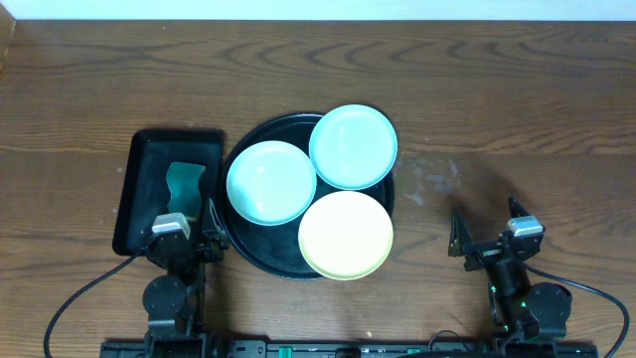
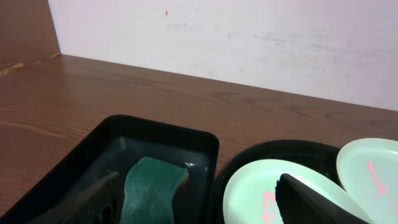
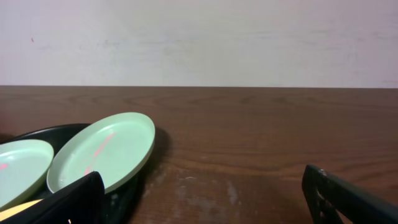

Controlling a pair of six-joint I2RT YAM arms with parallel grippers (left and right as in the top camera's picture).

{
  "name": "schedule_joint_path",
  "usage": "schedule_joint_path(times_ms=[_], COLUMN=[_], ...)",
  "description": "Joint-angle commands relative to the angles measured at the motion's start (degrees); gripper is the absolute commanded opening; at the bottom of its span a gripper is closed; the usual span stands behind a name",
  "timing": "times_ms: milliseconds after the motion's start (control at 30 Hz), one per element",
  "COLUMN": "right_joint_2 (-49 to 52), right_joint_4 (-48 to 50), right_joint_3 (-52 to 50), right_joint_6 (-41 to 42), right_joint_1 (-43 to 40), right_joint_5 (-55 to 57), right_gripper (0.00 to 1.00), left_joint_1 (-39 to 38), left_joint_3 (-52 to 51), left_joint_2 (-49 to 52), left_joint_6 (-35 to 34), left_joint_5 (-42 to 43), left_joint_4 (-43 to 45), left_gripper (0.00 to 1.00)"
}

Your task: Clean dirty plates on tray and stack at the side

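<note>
The round black tray (image 1: 241, 157) holds three plates: a mint plate (image 1: 270, 182) at its left, a mint plate (image 1: 353, 146) at its back right resting on the rim, and a pale yellow plate (image 1: 346, 235) at the front. Pink smears show on the mint plates in the left wrist view (image 2: 268, 202) and the right wrist view (image 3: 102, 149). My left gripper (image 1: 184, 231) is open and empty near the table's front, left of the tray. My right gripper (image 1: 487, 234) is open and empty over bare table right of the tray.
A rectangular black tray (image 1: 139, 194) with a teal sponge (image 1: 184, 184) lies left of the round tray, right under my left gripper; it also shows in the left wrist view (image 2: 155, 134). A pale scuffed patch (image 1: 434, 179) marks the wood right of the round tray.
</note>
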Motion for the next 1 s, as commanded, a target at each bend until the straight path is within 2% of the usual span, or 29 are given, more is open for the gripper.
schedule_joint_path(times_ms=[0, 967], right_joint_2=[-0.26, -0.26], right_joint_4=[-0.17, -0.2], right_joint_3=[-0.09, -0.09], right_joint_6=[-0.48, -0.7], right_joint_1=[0.59, 0.59], right_joint_5=[-0.31, 0.76], right_gripper=[0.99, 0.99], left_joint_1=[-0.17, -0.17], left_joint_3=[-0.87, -0.87], left_joint_2=[0.2, 0.2], left_joint_6=[0.96, 0.96], left_joint_5=[-0.7, -0.7], left_joint_4=[-2.6, -2.6], left_gripper=[0.79, 0.79])
